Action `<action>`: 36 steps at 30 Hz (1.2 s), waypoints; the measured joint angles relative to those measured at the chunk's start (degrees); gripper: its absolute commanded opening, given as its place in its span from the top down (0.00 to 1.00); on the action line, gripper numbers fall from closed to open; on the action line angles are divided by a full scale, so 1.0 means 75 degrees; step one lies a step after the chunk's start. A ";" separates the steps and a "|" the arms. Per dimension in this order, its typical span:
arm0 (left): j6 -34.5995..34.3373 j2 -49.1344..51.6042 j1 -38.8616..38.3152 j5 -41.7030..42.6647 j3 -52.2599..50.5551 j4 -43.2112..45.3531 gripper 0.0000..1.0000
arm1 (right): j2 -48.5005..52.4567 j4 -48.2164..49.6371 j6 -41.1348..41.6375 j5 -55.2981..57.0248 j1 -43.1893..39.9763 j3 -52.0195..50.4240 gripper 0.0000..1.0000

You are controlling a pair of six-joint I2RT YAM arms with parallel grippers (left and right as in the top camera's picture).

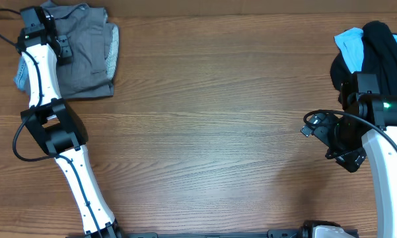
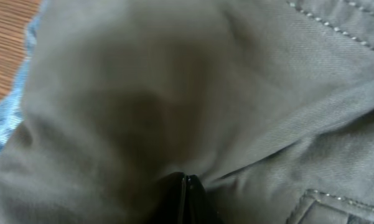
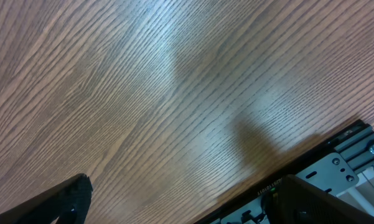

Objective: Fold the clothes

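The grey shorts point(image 1: 86, 59) lie folded at the table's far left corner, on top of light-blue denim shorts point(image 1: 18, 78). My left gripper point(image 1: 63, 47) is down on the grey shorts. In the left wrist view its fingers point(image 2: 185, 198) are shut together, with grey cloth point(image 2: 193, 93) creasing toward the tips and denim point(image 2: 3, 134) at the left edge. A black garment point(image 1: 378, 41) and a pale-blue garment point(image 1: 349, 42) are heaped at the far right. My right gripper point(image 1: 327, 142) is open and empty over bare wood point(image 3: 187, 205), just in front of that heap.
The wooden table point(image 1: 211, 119) stretches between the two piles. A black and metal frame rail point(image 3: 323, 168) runs along the table edge in the right wrist view. The left arm's white links point(image 1: 43, 86) cross the left side of the table.
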 measured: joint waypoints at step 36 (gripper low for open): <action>-0.1215 -0.4401 -0.1037 0.3392 0.0149 -0.1271 0.00 | -0.5898 -0.1023 -0.0475 0.0286 0.0000 0.0947 0.00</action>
